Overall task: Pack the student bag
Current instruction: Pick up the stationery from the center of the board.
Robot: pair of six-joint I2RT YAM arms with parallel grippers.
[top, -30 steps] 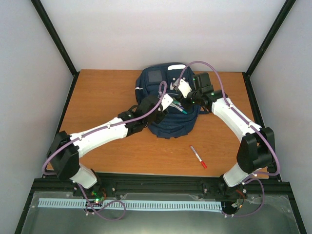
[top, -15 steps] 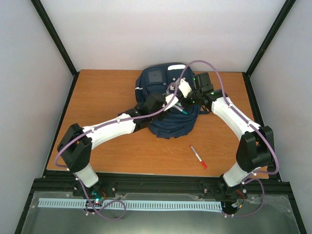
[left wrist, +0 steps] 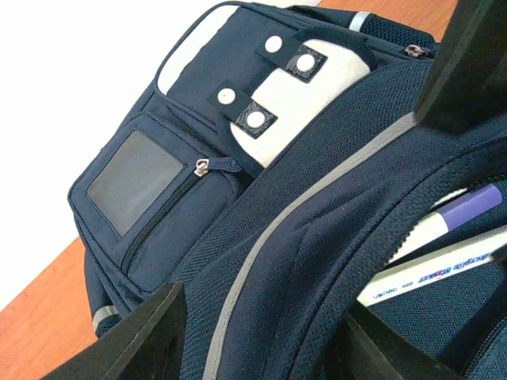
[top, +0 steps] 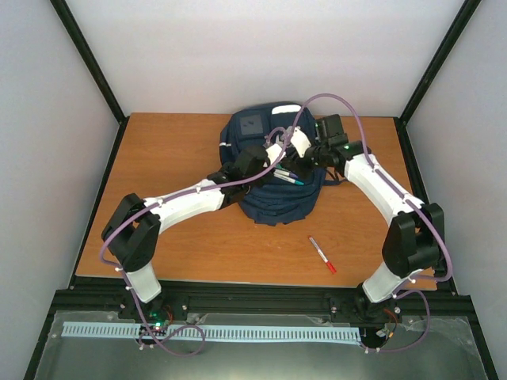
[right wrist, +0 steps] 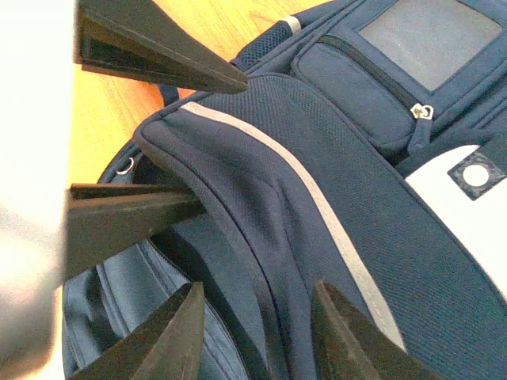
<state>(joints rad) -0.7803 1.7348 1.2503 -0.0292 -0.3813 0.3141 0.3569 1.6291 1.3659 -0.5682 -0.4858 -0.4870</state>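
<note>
Backpack point(top: 273, 206) at far centre of tabletop point(top: 174, 158), both arms over it.
Left wrist: left fingers point(left wrist: 150, 332) part shut, astride its flap; three pens point(left wrist: 428, 273) in the opening. Right wrist: right fingers point(right wrist: 170, 340) releasing the flap's edge.

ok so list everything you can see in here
student bag: one, navy with pale stripes and a white panel, far middle of the table, main compartment open
pens: three, white, one purple-capped, one teal, one green, poking from the open compartment
red-capped pen: one, white barrel, loose on the table, nearer and right of the bag
table: one, orange-brown wood
arms: two, white with black joints, both reaching to the bag
left pincer: one, black, part shut over the bag's flap
right pincer: one, black, opening around the opening's edge
</note>
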